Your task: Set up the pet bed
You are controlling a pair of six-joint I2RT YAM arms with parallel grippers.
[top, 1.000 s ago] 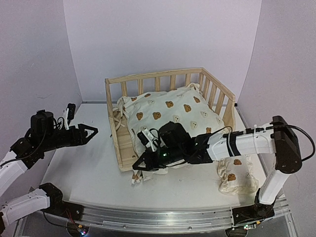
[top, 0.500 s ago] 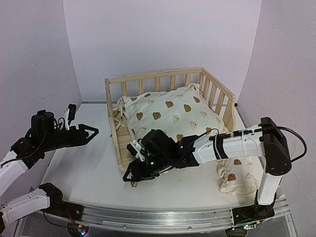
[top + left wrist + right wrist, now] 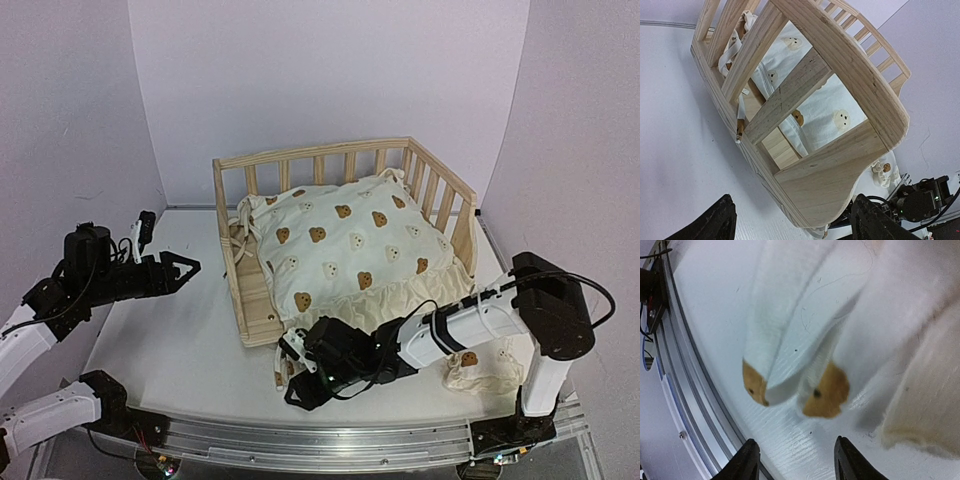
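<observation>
The pet bed (image 3: 232, 252), a light pine frame with slatted rails, stands mid-table with its open side toward me. The cream bear-print cushion (image 3: 350, 240) lies in it, its front edge spilling over the base. My left gripper (image 3: 186, 267) is open and empty, left of the bed and apart from it; in the left wrist view the bed's side rail (image 3: 840, 175) fills the space ahead of the gripper (image 3: 792, 225). My right gripper (image 3: 296, 388) is open low over the table by the bed's front left corner. Its wrist view shows the gripper (image 3: 797, 460) just short of two brown-tipped cushion ties (image 3: 822, 390).
The small matching bear-print pillow (image 3: 480, 365) lies on the table at the front right, beside the right arm. The table's aluminium front rail (image 3: 330, 440) runs just below the right gripper and also shows in the right wrist view (image 3: 670, 340). Walls close in left, back and right.
My right gripper has moved off the cushion's front edge, down to the table in front of the bed. The cushion now shows uncovered. The left arm has not moved.
</observation>
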